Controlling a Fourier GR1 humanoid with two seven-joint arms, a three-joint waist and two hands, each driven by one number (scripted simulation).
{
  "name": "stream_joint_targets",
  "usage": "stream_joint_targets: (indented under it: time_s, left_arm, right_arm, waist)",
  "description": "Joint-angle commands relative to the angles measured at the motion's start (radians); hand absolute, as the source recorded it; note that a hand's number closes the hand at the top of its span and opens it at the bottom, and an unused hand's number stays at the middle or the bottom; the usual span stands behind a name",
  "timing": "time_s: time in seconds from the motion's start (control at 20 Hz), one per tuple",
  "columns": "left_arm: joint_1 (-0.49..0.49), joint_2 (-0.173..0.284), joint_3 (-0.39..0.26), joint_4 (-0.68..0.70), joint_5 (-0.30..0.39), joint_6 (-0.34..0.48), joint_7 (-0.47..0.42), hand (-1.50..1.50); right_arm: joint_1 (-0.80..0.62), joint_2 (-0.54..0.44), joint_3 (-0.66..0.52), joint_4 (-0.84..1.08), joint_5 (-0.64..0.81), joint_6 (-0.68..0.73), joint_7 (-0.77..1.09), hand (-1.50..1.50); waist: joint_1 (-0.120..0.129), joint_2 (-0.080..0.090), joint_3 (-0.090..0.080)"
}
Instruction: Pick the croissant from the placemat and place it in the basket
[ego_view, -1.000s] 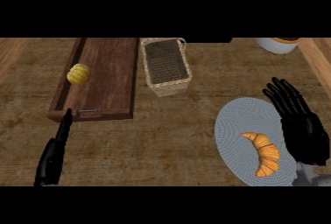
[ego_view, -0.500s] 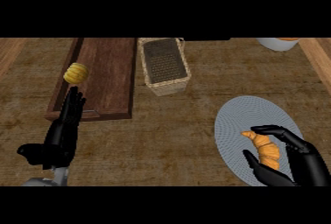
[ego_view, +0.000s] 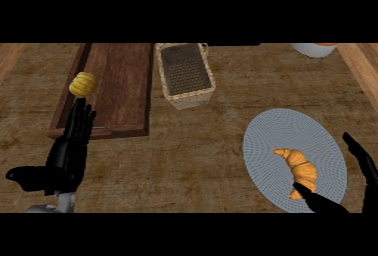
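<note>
A golden croissant (ego_view: 299, 167) lies on the round grey placemat (ego_view: 295, 135) at the right of the counter. My right hand (ego_view: 362, 165) shows at the lower right corner, fingers straight to the croissant's right and thumb below it, open around it without closing. The wicker basket (ego_view: 186, 75) stands at the top middle, holding nothing. My left hand (ego_view: 65, 159) rests open at the lower left, fingers pointing up.
A dark wooden tray (ego_view: 118, 90) lies left of the basket with a yellow lemon (ego_view: 83, 84) on its left edge. A white bowl (ego_view: 316, 49) sits at the top right. Wooden counter edges run along both sides.
My right hand has moved to the right and spread, with fingers now off the croissant. The left hand rose a little further into view. The croissant has not moved.
</note>
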Motion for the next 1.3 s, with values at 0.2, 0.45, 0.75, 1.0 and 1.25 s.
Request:
stream_joint_targets:
  time_s: [0.2, 0.45, 0.75, 1.0, 1.25]
  left_arm:
    - [0.009, 0.013, -0.001, -0.029, -0.003, -0.006, 0.014, 0.0]
    - [-0.017, -0.002, -0.003, -0.031, -0.005, 0.002, 0.031, 0.0]
    - [-0.028, -0.018, 0.008, 0.023, 0.012, -0.053, -0.007, 0.0]
    - [-0.067, -0.05, -0.025, -0.002, -0.034, -0.003, 0.059, 0.0]
    - [-0.015, -0.045, -0.01, -0.012, -0.033, -0.026, 0.028, 0.0]
  right_arm:
    - [0.133, -0.306, -0.081, -0.178, 0.177, 0.259, 0.45, -1.5]
    - [0.106, -0.425, -0.096, -0.446, 0.052, 0.516, 0.748, -1.5]
    - [-0.094, -0.451, -0.109, -0.606, -0.117, 0.688, 1.088, -1.5]
    - [-0.26, -0.424, -0.025, -0.516, -0.09, 0.731, 1.243, -1.5]
    - [-0.265, -0.389, 0.031, -0.42, -0.049, 0.746, 1.219, -1.5]
  waist:
    - [0.002, 0.001, -0.008]
    - [0.027, 0.007, 0.002]
    - [0.047, 0.01, 0.008]
    - [0.049, 0.01, 0.009]
    - [0.046, 0.009, 0.01]
